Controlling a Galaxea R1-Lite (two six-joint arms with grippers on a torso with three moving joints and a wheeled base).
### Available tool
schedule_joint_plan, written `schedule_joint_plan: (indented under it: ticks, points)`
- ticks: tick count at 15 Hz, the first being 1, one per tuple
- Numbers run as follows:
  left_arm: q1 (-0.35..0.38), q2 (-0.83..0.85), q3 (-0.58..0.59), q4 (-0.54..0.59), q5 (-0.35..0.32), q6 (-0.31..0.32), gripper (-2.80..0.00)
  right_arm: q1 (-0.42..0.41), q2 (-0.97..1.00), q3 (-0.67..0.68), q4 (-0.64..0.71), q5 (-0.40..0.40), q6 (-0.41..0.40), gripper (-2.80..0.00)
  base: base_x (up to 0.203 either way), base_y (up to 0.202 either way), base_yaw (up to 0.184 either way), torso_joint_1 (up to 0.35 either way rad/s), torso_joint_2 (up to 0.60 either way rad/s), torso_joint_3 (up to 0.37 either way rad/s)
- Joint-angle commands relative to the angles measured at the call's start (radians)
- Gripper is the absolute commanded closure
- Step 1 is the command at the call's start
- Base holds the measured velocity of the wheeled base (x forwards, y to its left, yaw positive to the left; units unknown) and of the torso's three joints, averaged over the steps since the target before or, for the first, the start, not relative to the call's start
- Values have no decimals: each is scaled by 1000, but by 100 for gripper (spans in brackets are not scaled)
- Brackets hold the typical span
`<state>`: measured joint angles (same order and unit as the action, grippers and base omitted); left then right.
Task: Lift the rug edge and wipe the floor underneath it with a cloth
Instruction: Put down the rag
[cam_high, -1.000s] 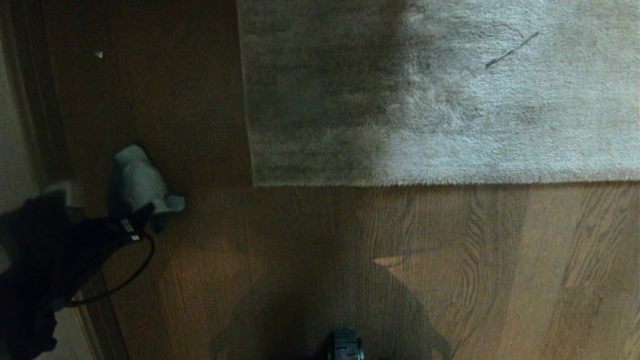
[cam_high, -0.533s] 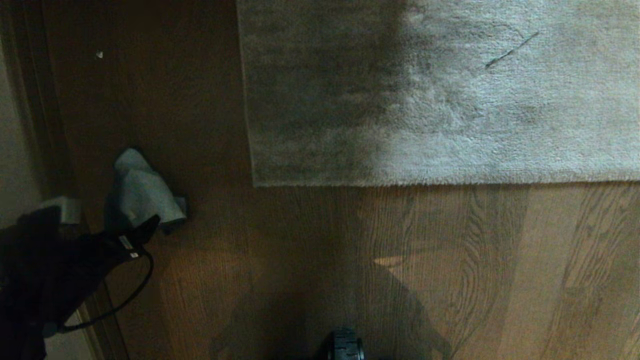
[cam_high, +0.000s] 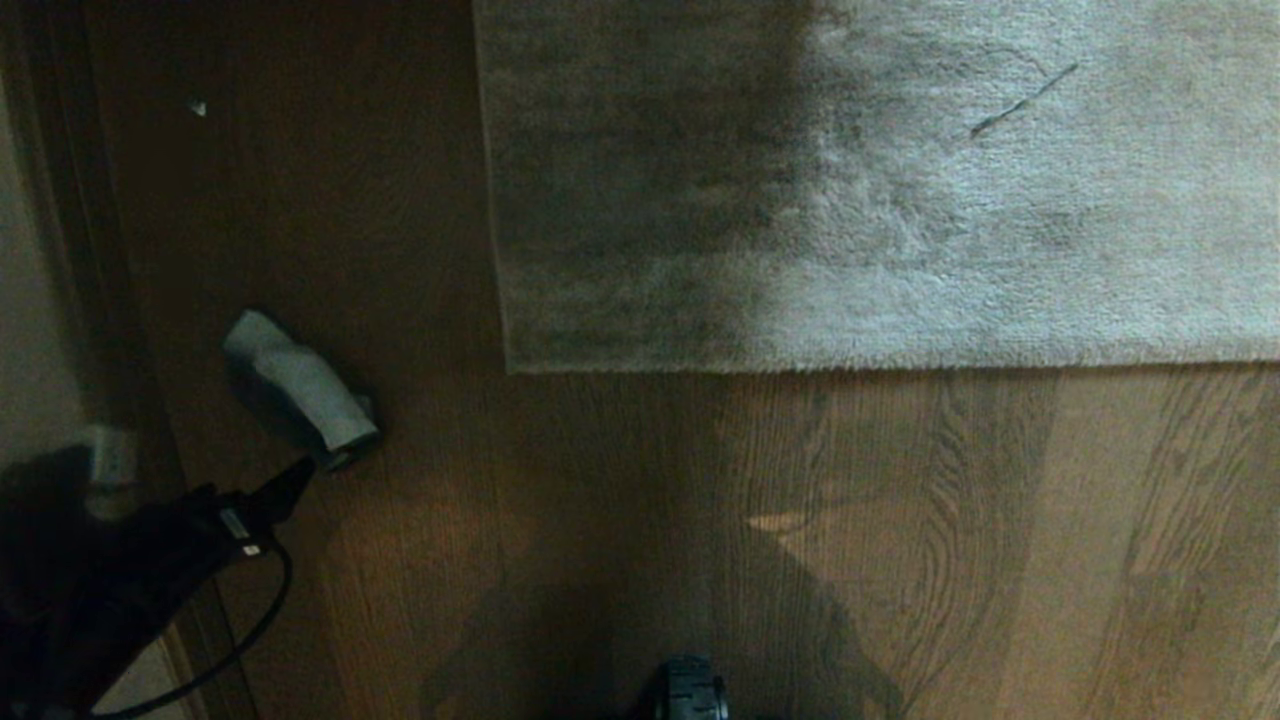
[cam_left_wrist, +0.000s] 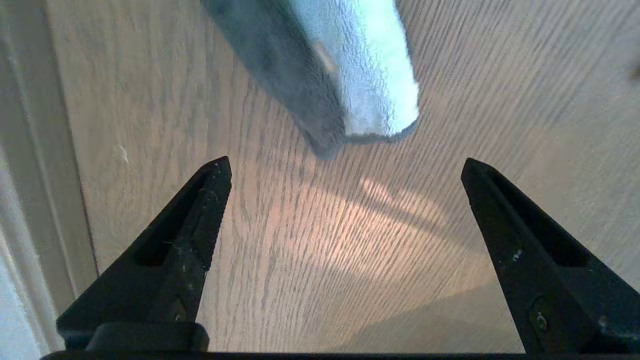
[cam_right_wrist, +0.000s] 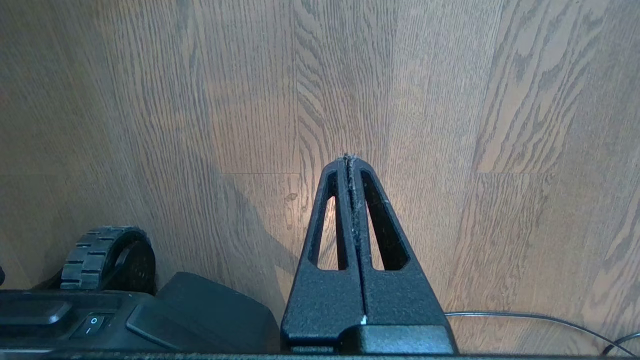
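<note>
Two grippers: I have the left gripper (cam_left_wrist: 345, 165) gaping wide, holding nothing; right gripper (cam_right_wrist: 350, 160) pinched closed, empty, parked by the base.
Cloth (cam_high: 300, 390): bunched on the floor (cam_high: 600, 520), just ahead of my left fingertips, apart.
Rug edge (cam_high: 800, 366): flat, unlifted.
Room: dark planks, pale trim at left.

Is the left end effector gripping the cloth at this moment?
No. In the left wrist view the left end effector stands wide open, and the cloth lies on the floor beyond its fingertips.
</note>
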<state>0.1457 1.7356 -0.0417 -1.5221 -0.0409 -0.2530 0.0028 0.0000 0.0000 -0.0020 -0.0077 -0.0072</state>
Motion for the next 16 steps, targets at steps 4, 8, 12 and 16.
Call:
schedule_joint_plan:
  ticks: [4,8,12,16]
  points:
    - [0,-144,39,-48,0,-2,-280,0,0,0,-1,0,0,0,0,0,0,0,0,0]
    - [0,-221,40,-20,-5,1,-280,0,2,0,-1,0,0,0,0,0,0,0,0,0]
    - [0,-283,40,27,-6,9,-280,0,2,0,-1,0,0,0,0,0,0,0,0,0]
    - [-17,-345,40,73,-8,23,0,0,2,0,-1,0,0,0,0,0,0,0,0,0]
